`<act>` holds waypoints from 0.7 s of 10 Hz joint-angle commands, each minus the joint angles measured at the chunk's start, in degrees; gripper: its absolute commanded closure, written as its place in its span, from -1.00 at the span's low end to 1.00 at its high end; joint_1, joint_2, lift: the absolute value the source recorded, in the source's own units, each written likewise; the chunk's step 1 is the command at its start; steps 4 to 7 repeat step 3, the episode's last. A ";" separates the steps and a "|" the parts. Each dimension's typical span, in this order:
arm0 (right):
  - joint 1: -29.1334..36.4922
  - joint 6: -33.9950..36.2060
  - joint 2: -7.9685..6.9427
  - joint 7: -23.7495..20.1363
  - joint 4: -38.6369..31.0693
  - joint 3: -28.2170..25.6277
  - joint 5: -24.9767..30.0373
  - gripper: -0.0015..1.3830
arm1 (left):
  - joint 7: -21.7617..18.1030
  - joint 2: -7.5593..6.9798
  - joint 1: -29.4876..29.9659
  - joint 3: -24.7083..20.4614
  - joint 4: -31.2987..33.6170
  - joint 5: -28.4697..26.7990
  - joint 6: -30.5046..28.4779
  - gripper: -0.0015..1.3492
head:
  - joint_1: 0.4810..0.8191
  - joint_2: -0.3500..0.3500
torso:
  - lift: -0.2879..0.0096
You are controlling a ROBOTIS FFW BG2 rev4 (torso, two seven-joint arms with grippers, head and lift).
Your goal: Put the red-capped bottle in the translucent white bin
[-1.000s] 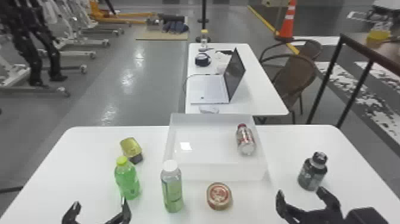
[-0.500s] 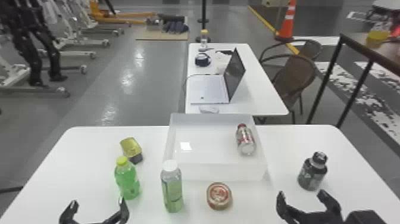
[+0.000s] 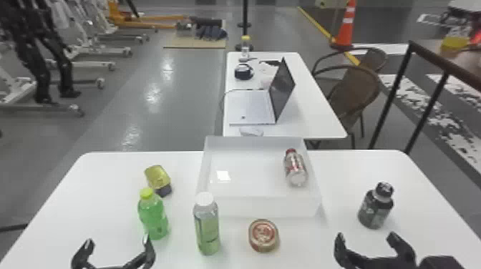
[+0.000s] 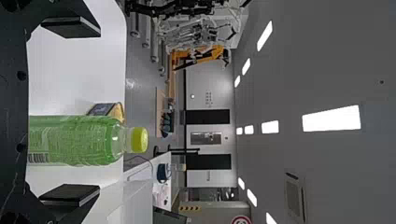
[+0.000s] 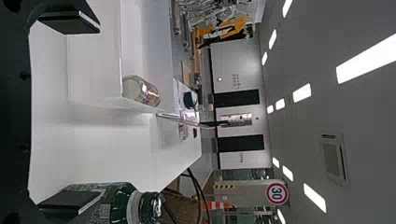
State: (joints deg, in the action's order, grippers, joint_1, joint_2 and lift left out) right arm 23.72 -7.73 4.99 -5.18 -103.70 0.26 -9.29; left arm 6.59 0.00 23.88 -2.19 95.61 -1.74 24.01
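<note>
Left gripper (image 3: 118, 240), right gripper (image 3: 366, 236) — both empty, jaws wide apart.

A robotics lab by its look, where jointed black legs (image 3: 39, 71) stood beside wheeled white frames (image 3: 87, 64), orange equipment (image 3: 116, 15) occupied a glossy grey floor (image 3: 179, 111), a laptop (image 3: 250, 107) sat open, ceiling lights (image 4: 331, 119) glowed.

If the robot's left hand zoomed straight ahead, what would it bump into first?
Probably the green bottle: the left wrist view shows it between the left gripper's open fingers, a bit nearer one of them. How far ahead it stands is hard to tell.
</note>
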 commanded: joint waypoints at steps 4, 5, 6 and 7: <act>0.10 -3.34 -0.60 0.79 0.08 0.00 0.68 -0.95 | 0.09 0.15 0.03 0.61 0.01 0.86 0.42 -0.81 | -0.60 0.00 | 0.26; 0.10 -3.34 -0.60 0.79 0.08 0.00 0.68 -0.95 | 0.09 0.15 0.03 0.61 0.01 0.86 0.42 -0.81 | -0.60 0.00 | 0.26; 0.10 -3.34 -0.60 0.79 0.08 0.00 0.68 -0.95 | 0.09 0.15 0.03 0.61 0.01 0.86 0.42 -0.81 | -0.60 0.00 | 0.26; 0.10 -3.34 -0.60 0.79 0.08 0.00 0.68 -0.95 | 0.09 0.15 0.03 0.61 0.01 0.86 0.42 -0.81 | -0.60 0.00 | 0.26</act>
